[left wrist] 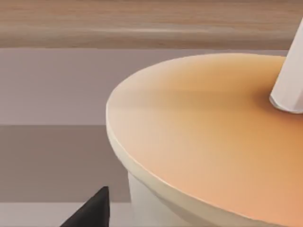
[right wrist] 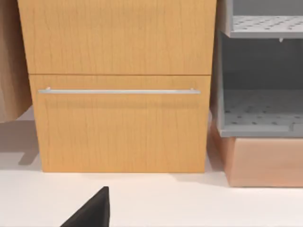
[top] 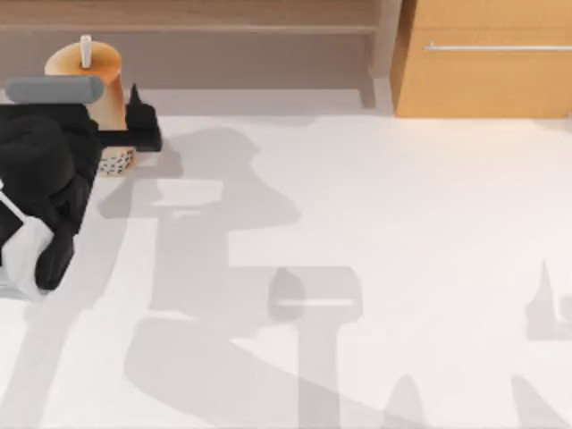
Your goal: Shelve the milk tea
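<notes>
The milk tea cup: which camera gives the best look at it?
The top view: it shows the milk tea from lid and straw to some pearls at its base, with the left end effector hiding part of it. The left wrist view shows its lid close up.

- Rendered simulation of a shop or café storage corner, not a real room.
- Plain white table (top: 375, 268) with hard-edged shadows and no wear.
- Wooden cabinet (right wrist: 118, 85) at the table's far right, with a drawer front and slim metal handle (right wrist: 118, 91).
- Grey perforated shelves (right wrist: 262, 111) beside it, on a wooden base.
- Low wooden shelf (top: 197, 27) along the far edge.
- Milk tea (top: 85, 67) as stock to shelve.
</notes>
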You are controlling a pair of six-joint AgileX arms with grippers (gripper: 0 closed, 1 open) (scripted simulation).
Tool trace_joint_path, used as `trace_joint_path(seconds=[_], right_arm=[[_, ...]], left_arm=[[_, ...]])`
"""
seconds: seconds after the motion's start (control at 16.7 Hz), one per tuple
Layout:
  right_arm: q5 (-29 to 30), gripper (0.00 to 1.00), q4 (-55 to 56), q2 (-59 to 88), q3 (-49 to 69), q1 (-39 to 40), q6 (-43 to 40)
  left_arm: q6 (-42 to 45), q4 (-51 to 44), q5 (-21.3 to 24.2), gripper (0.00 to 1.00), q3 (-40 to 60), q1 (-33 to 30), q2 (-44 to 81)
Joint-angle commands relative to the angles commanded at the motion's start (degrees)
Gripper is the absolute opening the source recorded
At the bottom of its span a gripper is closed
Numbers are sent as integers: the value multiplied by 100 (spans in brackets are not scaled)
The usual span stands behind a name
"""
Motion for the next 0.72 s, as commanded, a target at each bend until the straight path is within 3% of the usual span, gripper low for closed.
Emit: trace_joint_path(seconds=[0.36,0.72], right_arm=[[0,100,0,0,0,0,0],[0,100,0,0,0,0,0]], left_arm=[[1,-110,26,100,216,25,127],[1,-110,26,55,216,25,127]])
